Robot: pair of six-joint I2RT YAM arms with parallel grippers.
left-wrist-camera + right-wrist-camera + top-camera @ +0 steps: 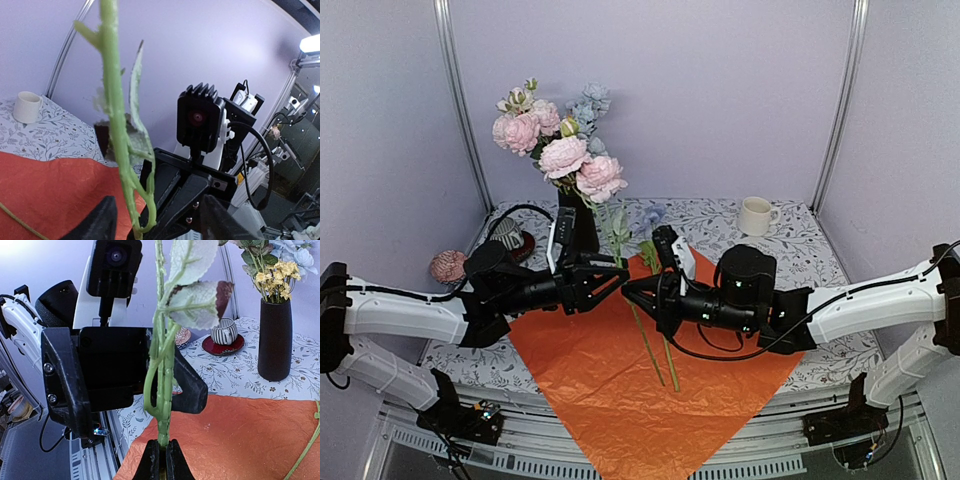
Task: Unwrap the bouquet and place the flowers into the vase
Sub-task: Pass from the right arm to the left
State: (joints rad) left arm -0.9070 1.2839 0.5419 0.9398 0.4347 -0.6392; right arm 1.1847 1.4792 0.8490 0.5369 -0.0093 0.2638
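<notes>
Top external view, from the left: a pink patterned bowl stands on the patterned table (825, 250) beside the left arm, which reaches in low and nearly level. The left gripper (611, 288) stands with its jaws apart on either side of a flower stem (617, 240). In the left wrist view the stem passes between the fingers (97, 222) and touches neither, so this gripper has hold of nothing.

Just behind it the vase (578, 225) stands upright with blue and yellow flowers (565, 155) already in it. The stem's long axis is near vertical, with its lower end well below the grippers. We can pick its pink blooms out from those in the vase. The vase lies behind and slightly left of the stem, nearer the left arm.

Right of the stem, the right gripper (632, 291) is clamped tight partway up the stem. The right arm comes in level, its wrist turned so the stem points up.

Beneath both, the orange sheet (620, 400) is spread flat with one more stem (655, 350) lying on it.

We judge that the next move is the right gripper letting go of the stem
</notes>
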